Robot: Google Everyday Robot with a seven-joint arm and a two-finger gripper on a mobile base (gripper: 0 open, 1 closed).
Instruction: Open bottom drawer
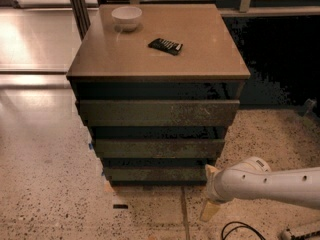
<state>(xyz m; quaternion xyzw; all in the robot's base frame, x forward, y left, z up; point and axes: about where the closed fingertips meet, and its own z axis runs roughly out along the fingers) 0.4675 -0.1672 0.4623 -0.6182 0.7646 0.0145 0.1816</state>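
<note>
The bottom drawer (155, 174) is the lowest and narrowest of three dark olive-grey fronts on the cabinet, and it sits closed. My gripper (209, 191) is on a white arm that comes in from the right, low over the floor. It is at the right end of the bottom drawer front. One tan finger (210, 171) is beside the drawer's right corner and the other tan finger (208, 211) hangs lower, near the floor. The jaws stand apart and hold nothing.
The middle drawer front (159, 148) and the widest top front (157, 113) are above, both closed. A white bowl (126, 17) and a black object (166, 46) lie on the cabinet top (200, 59). A black cable (240, 230) lies on the speckled floor at the lower right.
</note>
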